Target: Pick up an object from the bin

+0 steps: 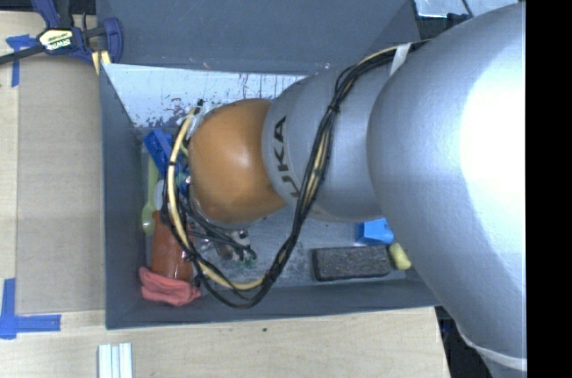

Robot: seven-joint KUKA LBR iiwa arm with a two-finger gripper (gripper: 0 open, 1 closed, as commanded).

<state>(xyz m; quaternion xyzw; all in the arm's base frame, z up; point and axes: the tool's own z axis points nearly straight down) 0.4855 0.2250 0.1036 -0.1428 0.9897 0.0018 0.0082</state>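
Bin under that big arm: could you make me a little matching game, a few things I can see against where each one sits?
1 pink crumpled cloth
2 dark grey block
3 small blue block
4 orange wrist cover

A just above the dark grey block
B over the left half of the bin
C lower left corner
D along the lower wall, right side

Pairs: 1-C, 2-D, 3-A, 4-B.

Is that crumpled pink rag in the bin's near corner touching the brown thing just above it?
Touching. The camera view shows the pink rag lying against the lower end of the brown thing, with no grey gap between them.
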